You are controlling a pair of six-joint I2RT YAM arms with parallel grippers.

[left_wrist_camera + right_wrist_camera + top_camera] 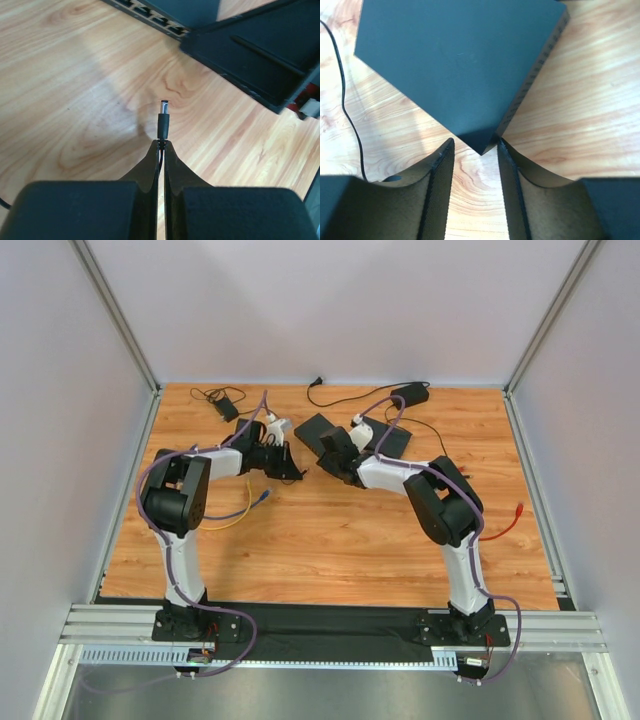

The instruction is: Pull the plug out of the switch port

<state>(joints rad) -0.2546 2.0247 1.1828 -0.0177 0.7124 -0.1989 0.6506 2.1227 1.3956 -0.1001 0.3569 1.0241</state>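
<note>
The black switch (pixel 372 436) lies flat at the back middle of the table. My left gripper (pixel 291 464) is shut on the thin black cable just behind a barrel plug (pixel 163 121). The plug points forward over bare wood, apart from the switch's port row (pixel 150 17). My right gripper (pixel 334 457) is open, and the near corner of the switch (pixel 460 60) sits between its fingertips (pixel 499 145). In the left wrist view the fingertips (pixel 166 146) pinch the cable. The black body of my right gripper (pixel 260 55) lies just past the plug.
A black power brick (pixel 410 393) with its cord lies at the back right, and a smaller adapter (pixel 226 409) at the back left. A blue and yellow cable (pixel 250 508) lies left of centre, a red cable (pixel 508 521) at the right. A thin black cord (pixel 342 100) runs beside the switch.
</note>
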